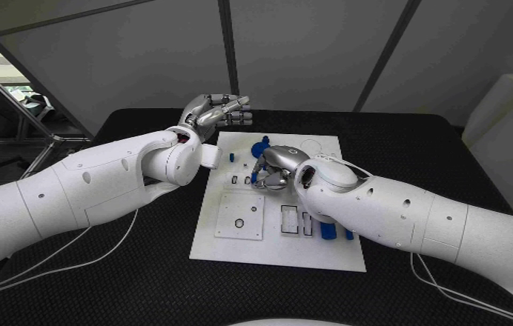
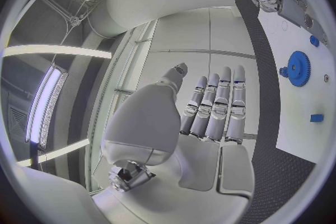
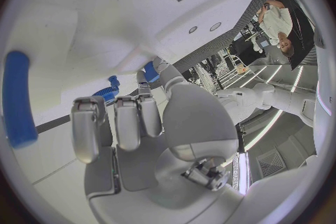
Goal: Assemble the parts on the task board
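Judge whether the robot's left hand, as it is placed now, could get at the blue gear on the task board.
Probably yes. The left hand hovers raised by the far left corner of the task board, holding nothing, and the blue gear lies uncovered nearby. The right hand works close beside it and could crowd the approach.

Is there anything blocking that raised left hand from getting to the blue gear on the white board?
Nothing visible does. The left hand is lifted, holding nothing, beyond the task board's far edge. The blue gear lies uncovered, while the right hand works nearer, mid-board.
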Tool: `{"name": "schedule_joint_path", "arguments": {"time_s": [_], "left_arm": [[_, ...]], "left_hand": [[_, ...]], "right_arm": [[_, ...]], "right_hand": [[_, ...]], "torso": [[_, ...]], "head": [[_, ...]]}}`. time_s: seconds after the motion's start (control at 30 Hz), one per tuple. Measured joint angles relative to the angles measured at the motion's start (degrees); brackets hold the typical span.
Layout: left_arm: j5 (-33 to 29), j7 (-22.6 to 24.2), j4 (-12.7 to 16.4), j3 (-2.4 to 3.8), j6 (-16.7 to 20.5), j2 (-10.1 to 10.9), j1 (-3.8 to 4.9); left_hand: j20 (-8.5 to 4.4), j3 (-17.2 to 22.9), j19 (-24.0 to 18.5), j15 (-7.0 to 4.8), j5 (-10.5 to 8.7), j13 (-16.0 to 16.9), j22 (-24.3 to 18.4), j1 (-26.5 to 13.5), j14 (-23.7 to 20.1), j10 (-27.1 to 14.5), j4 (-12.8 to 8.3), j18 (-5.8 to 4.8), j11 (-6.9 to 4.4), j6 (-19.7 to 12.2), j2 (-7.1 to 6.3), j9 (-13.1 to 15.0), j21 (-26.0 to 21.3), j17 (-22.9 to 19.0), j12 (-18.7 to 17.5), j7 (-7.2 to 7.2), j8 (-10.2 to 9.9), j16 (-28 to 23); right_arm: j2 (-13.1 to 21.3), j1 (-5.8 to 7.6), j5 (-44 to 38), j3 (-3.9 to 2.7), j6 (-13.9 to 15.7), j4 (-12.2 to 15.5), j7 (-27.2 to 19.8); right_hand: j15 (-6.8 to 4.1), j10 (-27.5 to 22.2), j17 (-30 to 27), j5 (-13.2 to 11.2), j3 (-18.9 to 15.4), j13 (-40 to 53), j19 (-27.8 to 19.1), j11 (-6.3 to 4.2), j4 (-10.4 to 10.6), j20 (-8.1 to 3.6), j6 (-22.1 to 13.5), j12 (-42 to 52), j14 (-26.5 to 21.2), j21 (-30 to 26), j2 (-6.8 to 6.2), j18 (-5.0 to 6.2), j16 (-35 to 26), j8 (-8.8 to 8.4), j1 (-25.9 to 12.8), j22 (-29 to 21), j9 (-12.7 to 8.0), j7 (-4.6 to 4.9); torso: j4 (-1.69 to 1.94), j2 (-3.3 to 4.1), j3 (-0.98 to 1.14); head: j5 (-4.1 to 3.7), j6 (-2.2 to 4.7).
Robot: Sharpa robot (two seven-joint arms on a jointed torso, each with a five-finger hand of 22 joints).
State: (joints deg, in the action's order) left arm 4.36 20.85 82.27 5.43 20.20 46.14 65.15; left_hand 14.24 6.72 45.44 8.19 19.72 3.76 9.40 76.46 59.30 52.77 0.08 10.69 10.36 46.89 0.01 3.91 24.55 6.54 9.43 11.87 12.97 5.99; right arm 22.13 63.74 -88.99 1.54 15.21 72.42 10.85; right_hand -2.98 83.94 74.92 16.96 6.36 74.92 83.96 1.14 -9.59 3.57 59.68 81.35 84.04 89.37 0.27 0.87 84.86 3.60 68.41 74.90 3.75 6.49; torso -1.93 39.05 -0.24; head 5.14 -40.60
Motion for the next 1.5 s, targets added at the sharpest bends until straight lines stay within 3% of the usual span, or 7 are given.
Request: {"name": "schedule_joint_path", "arguments": {"time_s": [0.73, 0.93, 1.03, 1.17, 1.23, 1.4, 1.5], "left_arm": [[0.00, -0.04, -0.01, 0.00, -0.03, 0.01, 0.00], [0.00, -0.07, -0.03, 0.00, -0.06, 0.04, 0.00], [0.13, -0.19, -0.10, 0.00, -0.13, 0.16, 0.00], [0.48, -0.48, -0.27, -0.01, -0.30, 0.42, 0.00], [0.88, -0.79, -0.51, -0.01, -0.58, 0.60, 0.00], [3.00, -2.04, -1.35, -0.01, -1.85, 0.88, 0.00], [5.51, -3.47, -1.83, -0.01, -3.08, 1.08, 0.00]], "left_hand": [[0.00, 0.00, 0.00, 0.00, -0.24, 0.00, -0.06, 0.00, 0.00, 0.00, 0.00, -0.01, 0.00, 0.00, 0.00, 0.00, 0.00, 0.05, 0.00, 0.00, -0.28, 0.00], [0.00, 0.00, 0.00, 0.00, -0.24, 0.00, -0.05, 0.00, 0.00, 0.00, 0.00, 0.00, 0.00, 0.00, 0.00, 0.00, 0.00, 0.05, 0.00, 0.00, -0.28, 0.00], [0.00, 0.16, 0.00, 0.00, -0.23, 0.00, -0.05, -0.01, 0.00, 0.01, -0.16, 0.00, -0.01, 0.00, -0.01, 0.00, 0.00, 0.06, -0.35, 0.00, -0.28, 0.00], [0.00, 0.17, 0.00, -0.48, -0.59, 0.02, -0.05, -0.51, 1.57, 1.35, -0.15, 0.00, -0.97, 0.32, -0.30, 0.00, 0.48, 0.43, -0.33, -0.32, -0.55, 0.00], [-0.58, 0.42, 0.58, -0.89, -1.13, 0.14, 0.06, -1.19, 3.10, 3.40, 0.10, 0.00, -1.13, 0.70, -0.15, 0.00, 1.22, 0.82, 0.42, -0.70, -0.55, 0.48], [-2.19, 0.84, 4.50, -2.65, -4.85, 0.28, 1.04, -2.69, 8.48, 8.12, 0.62, 0.00, -2.32, 3.47, -0.08, 0.36, 3.79, 2.28, 1.77, -0.90, 0.06, 2.55], [-4.38, 0.58, 9.18, -4.94, -6.54, 1.04, 2.40, -4.25, 15.31, 13.28, 2.01, -0.01, -4.15, 6.49, -0.24, 0.92, 7.01, 4.58, 3.68, -2.15, 1.28, 5.88]], "right_arm": [[0.04, -0.01, -0.04, 0.00, 0.43, -0.02, 0.14], [0.70, -0.03, -0.04, 0.02, 1.75, 0.50, 0.07], [2.09, -0.03, -0.04, 0.02, 3.32, 1.83, -0.13], [4.50, -0.03, 0.02, 0.01, 5.05, 4.38, -0.50], [6.64, -0.03, 0.05, -0.01, 6.09, 6.70, -0.82], [12.10, 0.11, 0.53, -0.08, 7.74, 12.65, -1.99], [15.67, 0.27, 1.84, -0.92, 8.04, 16.37, -3.44]], "right_hand": [[0.21, -0.02, -0.01, -0.21, -0.32, 0.00, 0.00, 0.40, -0.31, 0.00, -1.64, -0.71, -0.21, 0.00, -0.64, 0.00, 0.00, 0.00, -0.64, 0.00, 0.01, 0.23], [1.01, -1.50, -0.01, -0.53, -1.48, 0.00, 0.13, 1.84, -0.60, 0.76, -9.66, -2.97, -0.09, -0.59, -2.07, 0.00, -0.68, 0.00, -1.70, 0.00, -0.30, 1.25], [1.25, -2.73, -0.01, -0.53, -2.00, 0.00, 0.10, 2.06, -0.37, 1.16, -15.07, -4.67, 0.00, -0.86, -3.46, 0.00, -0.87, -0.29, -1.60, 0.00, -0.48, 1.72], [1.66, -2.79, -0.01, -0.53, -2.33, 0.00, 0.11, 2.13, -0.05, 1.16, -16.89, -4.81, 0.00, -1.12, -4.58, 0.00, -1.18, -0.29, -0.61, 0.00, -0.48, 1.94], [1.66, -2.79, -0.01, -0.53, -2.24, 0.00, -0.11, 2.12, 0.27, 1.38, -16.89, -5.03, 0.00, -1.12, -5.12, 0.00, -1.18, -0.29, -0.54, 0.00, -0.48, 1.94], [1.66, -2.99, -0.02, -0.53, -2.33, -0.33, -0.10, 2.33, 2.74, 1.36, -16.33, -5.49, 0.00, -1.52, -6.99, -0.01, -1.65, -0.29, 1.34, 0.00, -0.41, 1.92], [1.66, -4.40, -1.37, -0.84, -1.75, -2.07, -0.10, 1.81, 3.54, 1.36, -9.83, -7.31, 0.00, -3.12, -6.56, 0.00, -3.00, 1.03, 2.03, 0.00, 0.34, 1.37]], "torso": [[0.00, -0.01, 0.03], [0.00, -0.02, 0.02], [0.00, -0.03, 0.03], [-0.04, -0.10, 0.04], [-0.08, -0.13, 0.03], [-0.16, -0.26, 0.04], [-0.20, -0.42, 0.08]], "head": [[-0.07, 0.10], [-0.10, 0.20], [-0.11, 0.26], [0.10, 0.32], [0.14, 0.44], [0.27, 0.62], [0.38, 0.63]]}}
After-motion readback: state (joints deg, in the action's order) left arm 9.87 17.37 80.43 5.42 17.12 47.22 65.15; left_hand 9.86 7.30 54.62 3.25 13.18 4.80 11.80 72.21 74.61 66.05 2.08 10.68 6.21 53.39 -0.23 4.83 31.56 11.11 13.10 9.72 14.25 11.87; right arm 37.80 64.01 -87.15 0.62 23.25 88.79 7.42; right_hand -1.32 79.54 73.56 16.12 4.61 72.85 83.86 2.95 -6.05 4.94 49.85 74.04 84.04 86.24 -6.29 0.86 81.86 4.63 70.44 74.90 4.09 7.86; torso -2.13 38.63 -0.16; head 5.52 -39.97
